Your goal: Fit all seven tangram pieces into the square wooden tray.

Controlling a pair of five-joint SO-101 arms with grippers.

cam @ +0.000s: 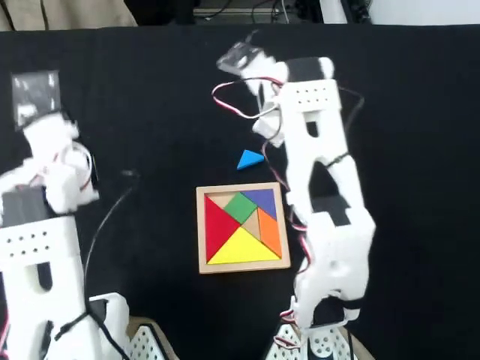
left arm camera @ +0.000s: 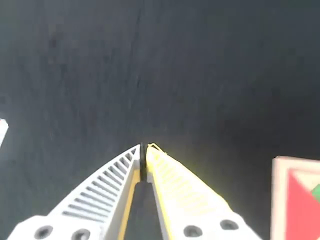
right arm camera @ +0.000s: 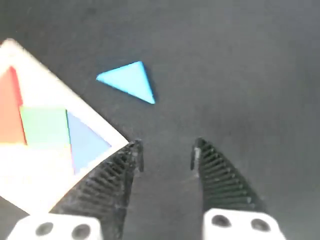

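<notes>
The square wooden tray [cam: 201,225] lies mid-table, holding red, yellow, green, violet-blue and orange pieces; a wood-coloured patch shows beside the green square [cam: 240,208]. A light blue triangle [cam: 250,159] lies flat on the black cloth just beyond the tray's far edge. My right gripper [right arm camera: 166,150] hangs open with black fingers above the cloth, nothing between them; the blue triangle [right arm camera: 127,80] is a short way ahead of the tips and the tray corner [right arm camera: 107,131] is beside one finger. My left gripper [left arm camera: 145,148] is shut and holds nothing, with a tray edge [left arm camera: 278,200] off to its side.
The right arm [cam: 322,195] stretches along the tray's right side, trailing a looped red-and-white cable [cam: 225,101]. The left arm [cam: 37,225] stands at the table's left. A grey part of the left arm sits far left. A thin black cable [cam: 105,217] runs left of the tray.
</notes>
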